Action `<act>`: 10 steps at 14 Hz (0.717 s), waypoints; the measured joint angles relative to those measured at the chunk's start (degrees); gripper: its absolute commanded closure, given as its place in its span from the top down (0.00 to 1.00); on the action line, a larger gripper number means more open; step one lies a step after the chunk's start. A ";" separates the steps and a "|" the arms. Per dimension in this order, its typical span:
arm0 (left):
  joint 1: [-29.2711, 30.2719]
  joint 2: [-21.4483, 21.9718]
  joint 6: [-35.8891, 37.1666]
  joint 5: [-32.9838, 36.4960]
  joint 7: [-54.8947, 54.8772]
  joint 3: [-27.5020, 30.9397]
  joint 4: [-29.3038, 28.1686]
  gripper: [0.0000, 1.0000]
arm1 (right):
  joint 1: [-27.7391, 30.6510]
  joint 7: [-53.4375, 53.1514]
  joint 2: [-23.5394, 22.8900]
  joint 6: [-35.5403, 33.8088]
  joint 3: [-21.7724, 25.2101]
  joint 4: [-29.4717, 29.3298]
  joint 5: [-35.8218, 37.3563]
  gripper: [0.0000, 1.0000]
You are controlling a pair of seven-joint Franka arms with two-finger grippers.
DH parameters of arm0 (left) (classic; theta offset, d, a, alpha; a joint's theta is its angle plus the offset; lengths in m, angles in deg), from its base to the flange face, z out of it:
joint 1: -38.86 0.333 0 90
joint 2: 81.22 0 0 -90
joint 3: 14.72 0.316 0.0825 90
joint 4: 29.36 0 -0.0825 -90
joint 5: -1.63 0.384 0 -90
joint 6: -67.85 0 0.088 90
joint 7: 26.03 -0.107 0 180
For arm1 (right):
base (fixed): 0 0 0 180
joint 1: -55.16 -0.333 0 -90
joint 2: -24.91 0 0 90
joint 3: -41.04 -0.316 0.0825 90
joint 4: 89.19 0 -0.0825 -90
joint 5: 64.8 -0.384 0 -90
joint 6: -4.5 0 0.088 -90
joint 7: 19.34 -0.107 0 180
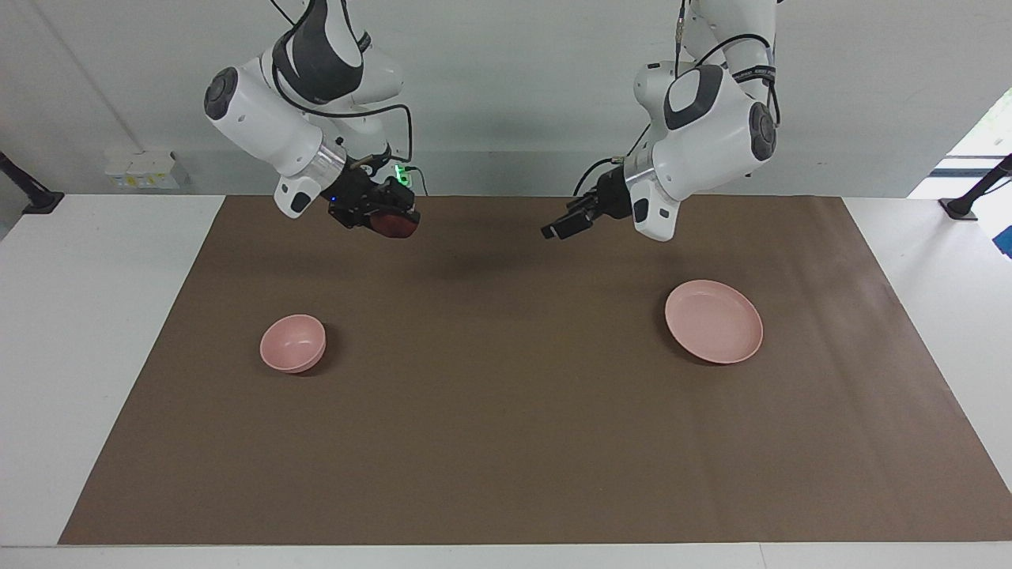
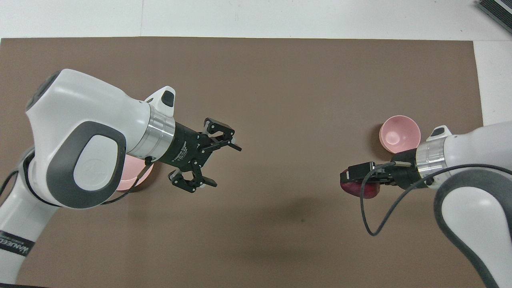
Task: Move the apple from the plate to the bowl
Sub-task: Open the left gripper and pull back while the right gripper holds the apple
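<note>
Our right gripper [image 1: 391, 220] hangs in the upper left of the facing frame, raised over the brown mat [image 1: 506, 411], and its fingers are clamped on the dark red apple [image 1: 398, 224], which peeks out below the black claw. In the overhead frame that same gripper [image 2: 354, 178] sits at the right of centre, with the apple [image 2: 370, 191] showing as a red bulge under it. The bowl [image 1: 292, 343] stands on the mat in the left middle of the facing frame, lower in the frame than our loaded gripper and well apart from it; from overhead the bowl [image 2: 400, 134] lies just above our right wrist, at the right edge. Our left gripper [image 1: 560, 227] hangs in the upper middle of the facing frame, its fingers spread wide with nothing between them; from overhead we see it [image 2: 224, 166] at the left of centre, both fingers splayed. The plate [image 1: 714, 322] rests bare on the mat at the right middle of the facing frame; overhead, only a sliver of the plate [image 2: 134, 178] shows under our left arm.
</note>
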 measured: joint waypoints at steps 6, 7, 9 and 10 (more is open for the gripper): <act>5.49 0.21 1.10 15.39 -5.39 0.78 0.10 1.00 | 0.78 3.94 -13.47 8.21 0.01 -9.69 29.05 0.00; 6.86 0.22 1.10 15.60 -8.60 0.83 0.22 1.00 | 0.87 3.94 -14.36 9.27 0.04 -9.92 33.05 0.00; 8.67 0.23 1.10 15.69 -12.40 0.96 0.71 1.00 | 1.01 3.94 -16.11 11.18 0.11 -9.96 40.12 0.00; 8.96 0.24 1.10 15.70 -12.72 0.93 0.88 1.00 | 1.07 3.82 -16.97 11.48 0.12 -9.99 44.20 0.00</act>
